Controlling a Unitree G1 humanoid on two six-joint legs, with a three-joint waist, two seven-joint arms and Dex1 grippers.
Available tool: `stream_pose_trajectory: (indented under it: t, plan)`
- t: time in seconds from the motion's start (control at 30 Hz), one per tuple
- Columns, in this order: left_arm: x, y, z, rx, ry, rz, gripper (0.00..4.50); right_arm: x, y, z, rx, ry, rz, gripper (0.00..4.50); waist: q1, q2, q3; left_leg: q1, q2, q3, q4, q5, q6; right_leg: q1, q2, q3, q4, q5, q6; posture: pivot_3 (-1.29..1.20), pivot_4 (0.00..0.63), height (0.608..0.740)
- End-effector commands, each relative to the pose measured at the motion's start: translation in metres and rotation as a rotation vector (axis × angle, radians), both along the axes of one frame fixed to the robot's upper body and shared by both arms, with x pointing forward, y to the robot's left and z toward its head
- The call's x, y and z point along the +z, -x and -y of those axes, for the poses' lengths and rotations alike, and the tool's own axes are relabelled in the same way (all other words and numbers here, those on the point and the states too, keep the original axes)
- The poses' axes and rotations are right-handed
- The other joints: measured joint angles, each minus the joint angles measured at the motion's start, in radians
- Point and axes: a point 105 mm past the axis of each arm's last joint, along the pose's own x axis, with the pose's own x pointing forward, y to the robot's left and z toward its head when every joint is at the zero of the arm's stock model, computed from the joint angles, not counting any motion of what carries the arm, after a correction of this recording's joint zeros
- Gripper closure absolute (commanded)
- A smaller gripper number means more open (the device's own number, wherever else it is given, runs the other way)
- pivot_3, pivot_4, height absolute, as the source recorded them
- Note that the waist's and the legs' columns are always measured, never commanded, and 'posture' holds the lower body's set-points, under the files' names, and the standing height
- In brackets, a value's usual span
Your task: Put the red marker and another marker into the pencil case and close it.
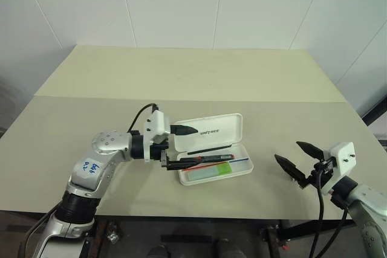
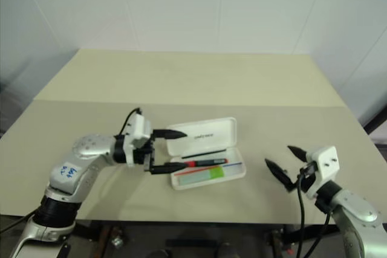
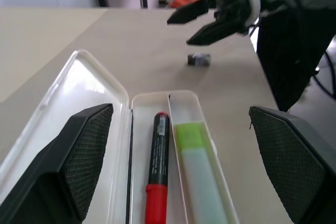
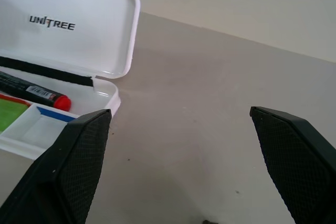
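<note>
The right pincer (image 1: 300, 164) hangs nearest the camera, low in the right of the head view, its two black fingers spread wide with nothing between them, above bare table. The table (image 1: 199, 77) itself is the biggest thing, a pale beige top running from the lower edge up to the white wall. At the centre of the frame the pencil case (image 1: 214, 149) lies open on it, its white lid tilted back toward the upper part of the picture with the dark lettering facing the camera, its tray toward the lower part. The left pincer (image 1: 180, 147) reaches in from the left side of the frame at the case's left end, fingers spread apart, one over the lid's edge and one by the tray's edge, pinching nothing. In the tray the pale green marker (image 1: 208, 171) lies flat in the front compartment, brighter green at its right end. The red marker (image 1: 211, 158) lies just behind it, lengthwise. In the left wrist view a small grey stub (image 3: 199, 59) sits on the table beyond the case.
</note>
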Motion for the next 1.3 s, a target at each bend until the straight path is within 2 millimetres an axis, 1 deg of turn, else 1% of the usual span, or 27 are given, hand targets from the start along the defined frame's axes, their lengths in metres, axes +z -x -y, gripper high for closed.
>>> stream_pose_trajectory:
  t: [0.03,0.13,0.27,0.43,0.63,0.77,0.87,0.9,1.07,1.17,1.2,1.3]
  plan:
    - [0.015,-0.002,-0.016,-0.01,0.02,0.058,0.05,0.007,0.006,0.008,-0.065,-0.014,0.055,0.0,-0.002,0.0,0.0,0.0,0.0,0.0,0.0,0.0,0.0,0.0,0.0,0.0,0.0,0.0,-0.001,0.0,0.15,0.74]
    - [0.022,-0.005,-0.024,-0.023,0.018,0.084,0.05,-0.003,0.011,0.008,-0.087,-0.036,0.037,0.0,-0.002,0.0,0.0,0.0,0.0,0.0,0.002,0.0,0.0,0.001,0.0,0.0,0.0,0.0,-0.001,0.0,0.15,0.74]
    - [0.026,-0.006,-0.029,-0.039,0.0,0.104,0.05,-0.015,0.014,0.01,-0.117,-0.048,0.015,0.0,-0.002,0.0,0.0,0.0,0.0,0.0,0.002,0.0,0.0,0.002,0.0,0.001,-0.002,0.0,-0.001,0.0,0.15,0.74]
    - [0.027,-0.006,-0.027,-0.057,-0.011,0.115,0.05,-0.027,0.014,0.012,-0.15,-0.059,0.009,0.0,-0.007,0.0,0.0,0.0,0.0,0.0,0.001,0.0,0.0,0.002,0.0,0.0,-0.002,-0.001,-0.001,0.0,0.15,0.74]
    - [0.027,-0.002,-0.026,-0.069,-0.022,0.122,0.05,-0.052,0.015,0.013,-0.197,-0.067,-0.02,0.0,-0.016,0.0,0.0,0.0,0.0,0.0,0.001,0.0,0.0,0.002,0.0,0.0,-0.002,-0.001,-0.001,0.0,0.15,0.74]
    - [0.03,-0.002,-0.027,-0.065,-0.024,0.131,0.05,-0.06,0.013,0.013,-0.206,-0.071,-0.025,0.0,-0.021,0.0,0.0,0.0,0.0,0.0,0.001,0.0,0.0,0.002,0.0,0.001,-0.002,-0.001,-0.001,0.0,0.15,0.74]
    - [0.031,-0.003,-0.028,-0.059,-0.025,0.139,0.0,-0.063,0.011,0.014,-0.213,-0.072,-0.016,0.64,-0.023,0.0,0.0,0.0,0.0,0.0,0.001,0.0,0.0,0.002,0.0,0.001,-0.002,0.0,-0.001,0.0,0.15,0.74]
    - [0.032,-0.003,-0.028,-0.058,-0.024,0.141,0.0,-0.062,0.01,0.014,-0.215,-0.073,-0.009,0.93,-0.023,0.0,0.0,0.0,0.0,0.0,0.001,0.0,0.0,0.002,0.0,0.001,-0.002,0.0,-0.001,0.0,0.15,0.74]
    - [0.031,-0.003,-0.028,-0.052,-0.023,0.144,0.0,-0.059,0.007,0.014,-0.205,-0.07,0.015,2.78,-0.024,0.0,0.0,0.001,0.0,0.0,0.001,0.0,0.0,0.003,0.0,0.001,-0.003,0.0,-0.001,0.0,0.15,0.74]
    - [0.03,-0.003,-0.029,-0.047,-0.021,0.145,0.0,-0.057,0.006,0.014,-0.198,-0.067,0.025,3.84,-0.024,0.0,0.0,0.001,0.0,0.0,0.001,0.0,0.0,0.003,0.0,0.001,-0.003,0.0,-0.001,0.0,0.15,0.74]
    - [0.03,-0.003,-0.029,-0.046,-0.022,0.145,0.0,-0.056,0.006,0.014,-0.196,-0.063,0.027,4.13,-0.024,0.0,0.0,0.001,0.0,0.0,0.001,0.0,0.0,0.003,0.0,0.001,-0.003,0.0,-0.001,0.0,0.15,0.74]
    - [0.028,-0.004,-0.029,-0.042,-0.022,0.146,0.0,-0.055,0.004,0.015,-0.192,-0.052,0.03,4.14,-0.025,0.0,0.0,0.001,0.0,0.0,0.001,0.0,0.0,0.003,0.0,0.001,-0.003,0.0,-0.001,0.0,0.15,0.74]
